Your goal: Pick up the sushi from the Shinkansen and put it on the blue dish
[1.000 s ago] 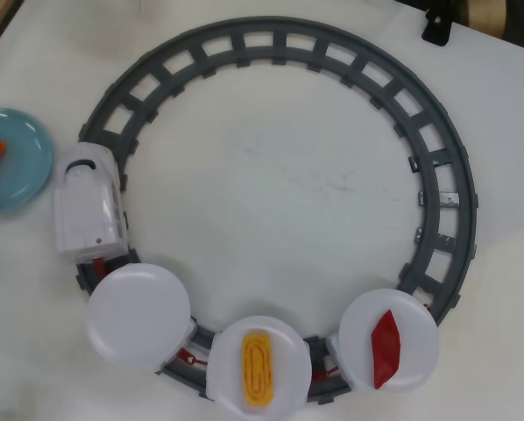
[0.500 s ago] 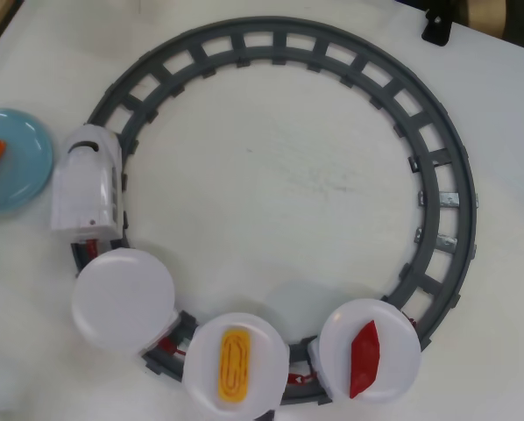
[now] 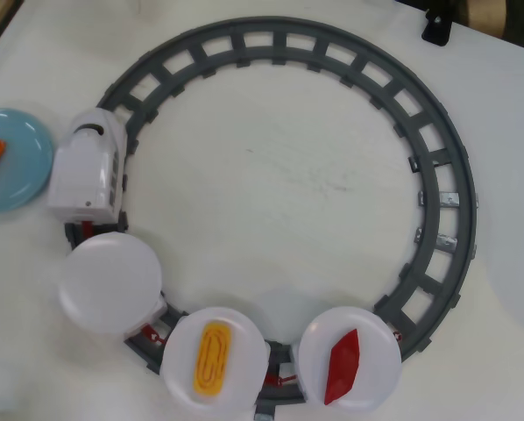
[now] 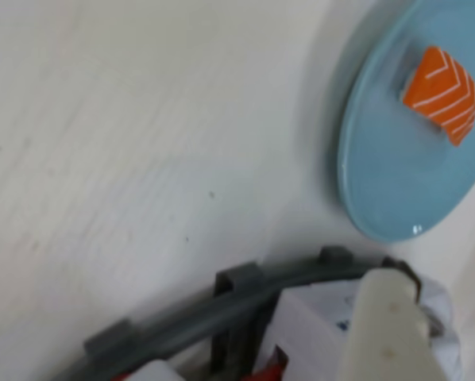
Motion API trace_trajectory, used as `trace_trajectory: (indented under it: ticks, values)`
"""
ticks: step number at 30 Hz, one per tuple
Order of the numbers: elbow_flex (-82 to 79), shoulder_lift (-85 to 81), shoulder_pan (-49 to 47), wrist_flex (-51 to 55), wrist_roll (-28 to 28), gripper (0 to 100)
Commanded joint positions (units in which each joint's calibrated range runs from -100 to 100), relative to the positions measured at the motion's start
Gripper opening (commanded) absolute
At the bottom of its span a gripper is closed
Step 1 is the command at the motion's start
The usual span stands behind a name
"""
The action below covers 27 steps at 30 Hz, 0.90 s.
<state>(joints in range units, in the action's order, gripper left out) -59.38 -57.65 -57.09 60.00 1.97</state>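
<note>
Your small orange salmon sushi piece with white chevron stripes (image 4: 442,94) lies on the round light blue dish (image 4: 388,182), at the overhead view's left edge on the white counter (image 3: 288,175). Just beside the dish, the white plastic toy Shinkansen (image 3: 88,167) stands on the grey circular track (image 3: 437,219). One pale fingertip (image 4: 388,333) of your tool shows in the wrist view; how far it is open cannot be told.

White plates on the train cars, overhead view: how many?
3. An empty plate just behind the Shinkansen, the plate with the yellow piece at bottom centre, the plate with the dark red piece to its right. None looks hidden.
</note>
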Motion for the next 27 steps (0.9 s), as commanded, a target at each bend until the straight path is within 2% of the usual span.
trace_trajectory:
  ticks: [1,7,11,23,25,27]
  values:
    - [-6.4,-11.8,-3.3,0.2,1.1,24]
    - [-12.4,-24.5,-6.9,1.3,1.3,25]
    - [-15.0,-27.9,-9.5,1.2,1.3,30]
    - [-16.6,-28.8,-14.9,1.8,2.4,31]
    - [-18.5,-28.8,-15.4,1.4,2.4,29]
    - [-20.1,-28.9,-16.1,1.3,2.4,24]
